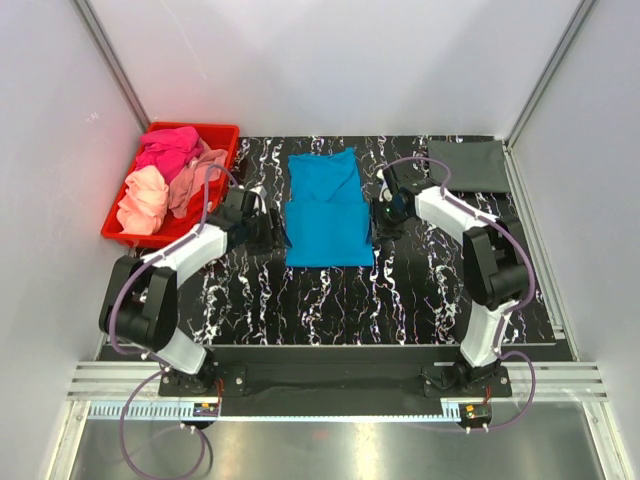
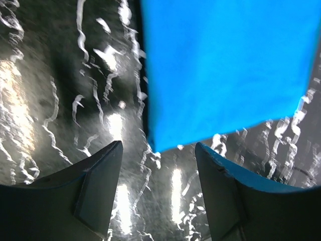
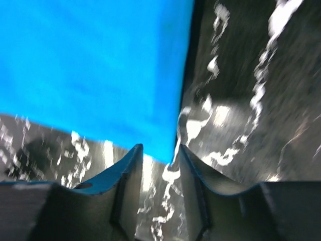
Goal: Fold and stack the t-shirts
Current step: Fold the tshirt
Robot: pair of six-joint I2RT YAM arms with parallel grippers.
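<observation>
A bright blue t-shirt [image 1: 325, 208] lies flat, partly folded, in the middle of the table. My left gripper [image 1: 276, 234] is open and empty just off its near-left corner; the left wrist view shows that corner [image 2: 225, 70] just ahead of the gripper [image 2: 158, 149]. My right gripper [image 1: 379, 216] is open and empty by the shirt's right edge; the right wrist view shows the cloth [image 3: 90, 65] just ahead of the gripper [image 3: 160, 150], which stands over the table. A dark grey t-shirt [image 1: 468, 165] lies folded at the back right. Hot pink [image 1: 168, 147], peach [image 1: 142, 200] and salmon [image 1: 195, 172] shirts lie crumpled at the left.
The crumpled shirts sit in a red plastic bin [image 1: 225, 133] at the back left, close behind my left arm. The table [image 1: 330, 300] is black with white marbling. White walls close in the left, back and right sides.
</observation>
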